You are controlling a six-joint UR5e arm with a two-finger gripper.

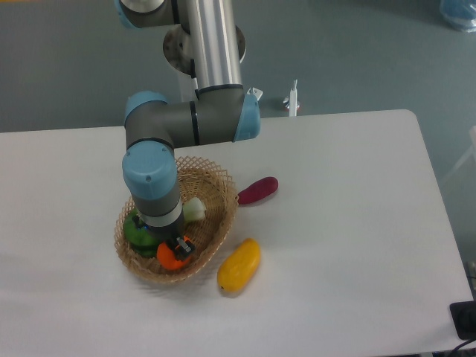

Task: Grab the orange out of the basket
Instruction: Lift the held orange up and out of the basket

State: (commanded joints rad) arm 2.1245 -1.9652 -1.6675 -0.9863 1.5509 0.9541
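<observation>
Orange (171, 259) sits at the basket's (216, 186) six o'clock, gripper (178, 250) down on it — grip unclear; off-centre fingers could squirt it toward the green fruit (136, 233).

Inside the shallow tan wicker basket (216, 195), a green vegetable (136, 232) and pale whitish item (195, 209) crowd the small bright orange (173, 259); outside its rim, a yellow mango-shaped fruit (239, 265) and dark red oblong piece (258, 190) flank bare white table (349, 223)

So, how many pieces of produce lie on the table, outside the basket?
2: a yellow mango-like fruit right of the basket, and a dark red-purple piece by its upper-right rim.
</observation>
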